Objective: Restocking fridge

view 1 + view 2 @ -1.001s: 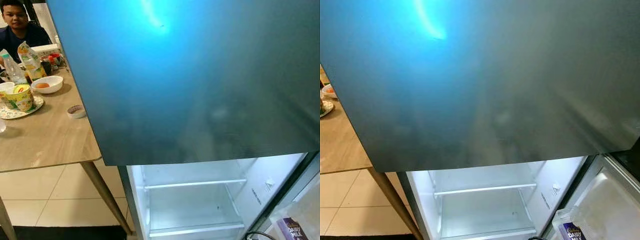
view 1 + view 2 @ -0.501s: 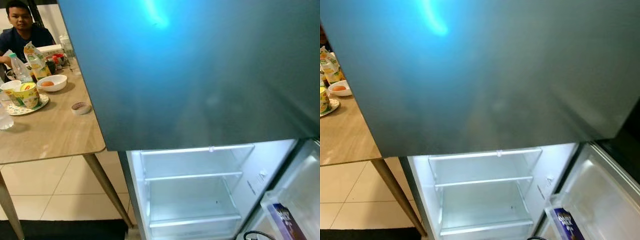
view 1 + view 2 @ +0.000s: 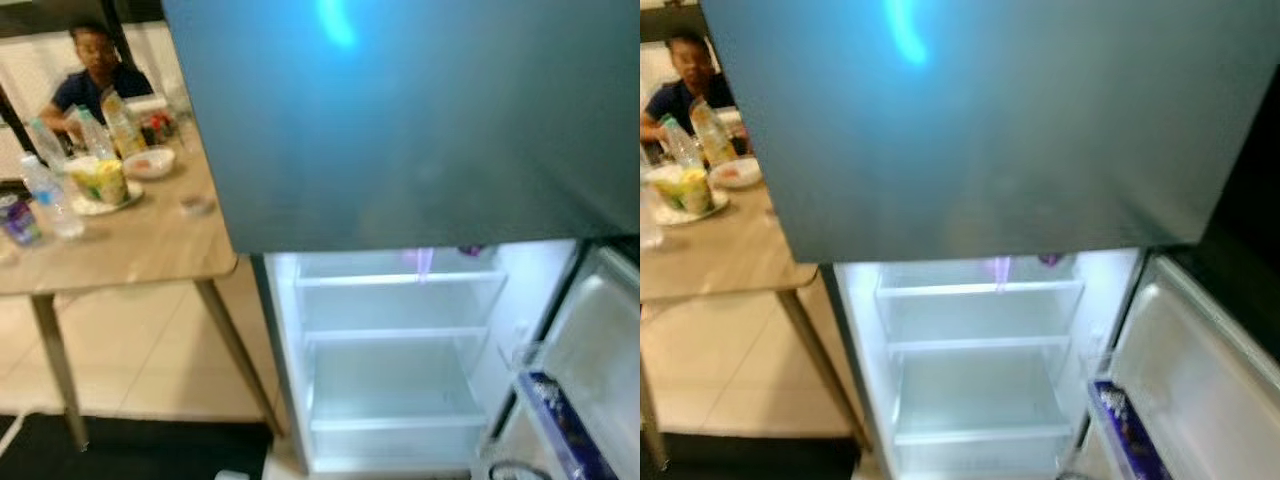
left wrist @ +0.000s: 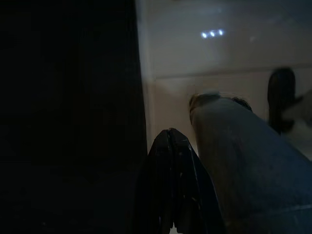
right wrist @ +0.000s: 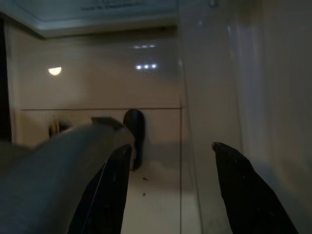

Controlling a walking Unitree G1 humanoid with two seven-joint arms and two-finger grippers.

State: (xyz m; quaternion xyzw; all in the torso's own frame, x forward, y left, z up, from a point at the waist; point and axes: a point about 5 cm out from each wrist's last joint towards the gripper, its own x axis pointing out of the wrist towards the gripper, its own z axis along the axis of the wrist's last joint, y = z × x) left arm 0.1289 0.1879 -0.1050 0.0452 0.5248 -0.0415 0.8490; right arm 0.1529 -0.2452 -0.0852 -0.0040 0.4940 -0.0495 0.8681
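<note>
Below the blue freezer door (image 3: 420, 120) we now see more of the lit fridge (image 3: 395, 360) — our view has pulled back; right hand (image 5: 168, 187) apart, left hand (image 4: 171, 183) together.

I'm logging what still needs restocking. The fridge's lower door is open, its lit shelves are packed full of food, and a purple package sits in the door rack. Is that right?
Not quite: the lit shelves are mostly empty, not packed with food, as the left eye view shows. The rest holds: the fridge's lower door is open and a purple package sits in its rack.
</note>
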